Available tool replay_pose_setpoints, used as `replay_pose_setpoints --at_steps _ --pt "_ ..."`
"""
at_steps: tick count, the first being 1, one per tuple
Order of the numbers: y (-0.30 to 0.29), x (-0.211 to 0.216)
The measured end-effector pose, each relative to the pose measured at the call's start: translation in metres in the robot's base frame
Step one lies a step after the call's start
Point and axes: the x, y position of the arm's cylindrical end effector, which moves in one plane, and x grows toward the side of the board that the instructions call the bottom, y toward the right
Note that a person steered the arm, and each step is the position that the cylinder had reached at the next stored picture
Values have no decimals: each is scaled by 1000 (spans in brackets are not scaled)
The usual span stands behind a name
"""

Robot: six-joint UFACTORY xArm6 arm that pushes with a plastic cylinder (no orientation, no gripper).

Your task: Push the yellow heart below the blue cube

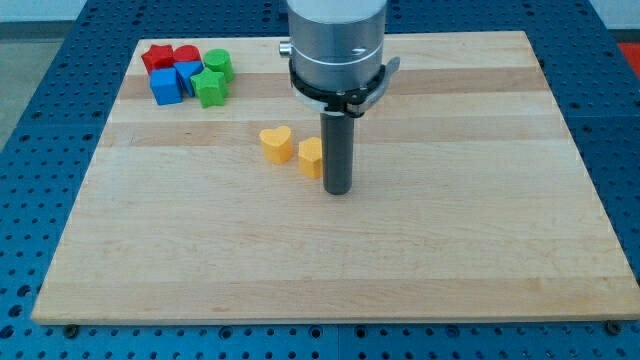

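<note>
A yellow heart [276,144] lies a little left of the board's middle. A second yellow block [310,157] sits just to its right and lower, its shape partly hidden by the rod. My tip [337,190] rests on the board right against the right side of that second yellow block. The blue cube [166,86] sits at the view's top left, well away from the heart and the tip.
Beside the blue cube a cluster holds a red star-like block [156,57], a red block [186,55], a second blue block [189,75], a green round block [218,64] and a green star-like block [209,88]. The wooden board [450,250] lies on a blue perforated table.
</note>
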Motion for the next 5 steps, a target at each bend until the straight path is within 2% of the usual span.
replay_pose_setpoints --at_steps 1,3,4,5 --pt "-37 -26" --pt "-154 -76" --pt "-144 -49" --pt "-114 -57"
